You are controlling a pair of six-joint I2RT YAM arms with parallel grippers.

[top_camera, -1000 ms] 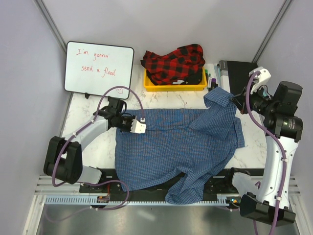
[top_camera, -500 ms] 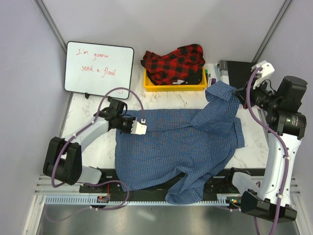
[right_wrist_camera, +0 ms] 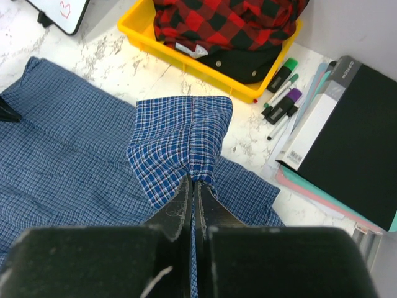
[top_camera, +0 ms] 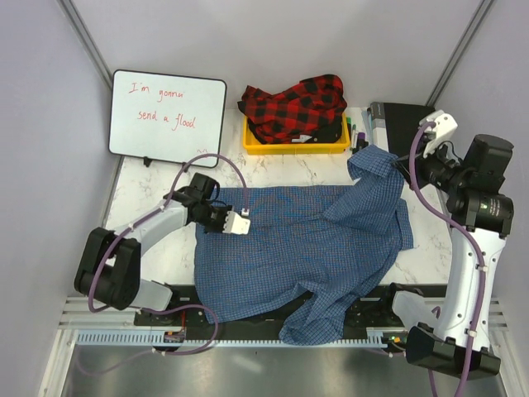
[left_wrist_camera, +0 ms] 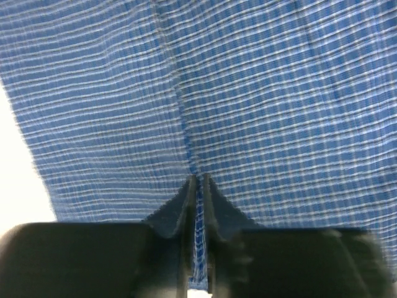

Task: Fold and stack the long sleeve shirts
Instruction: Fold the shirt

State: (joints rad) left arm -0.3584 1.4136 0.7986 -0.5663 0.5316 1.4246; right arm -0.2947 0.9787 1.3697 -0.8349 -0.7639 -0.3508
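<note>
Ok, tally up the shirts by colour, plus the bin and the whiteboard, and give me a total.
Blue checked shirt: 1
Red-and-black plaid shirt: 1
Yellow bin: 1
Whiteboard: 1
Total: 4

Left gripper [top_camera: 240, 222] sits low, left of the tabletop's middle, jaws pinched together; right gripper [top_camera: 400, 165], up near the far right corner, seems clamped too.

There is one blue checked shirt [top_camera: 306, 248] and one red-and-black plaid shirt [top_camera: 297, 103], two in all. One yellow bin [top_camera: 293, 148], one whiteboard [top_camera: 168, 116] and one black binder [right_wrist_camera: 353, 136] are present. Grippers number two: left gripper [left_wrist_camera: 197, 186], right gripper [right_wrist_camera: 193, 180].
</note>
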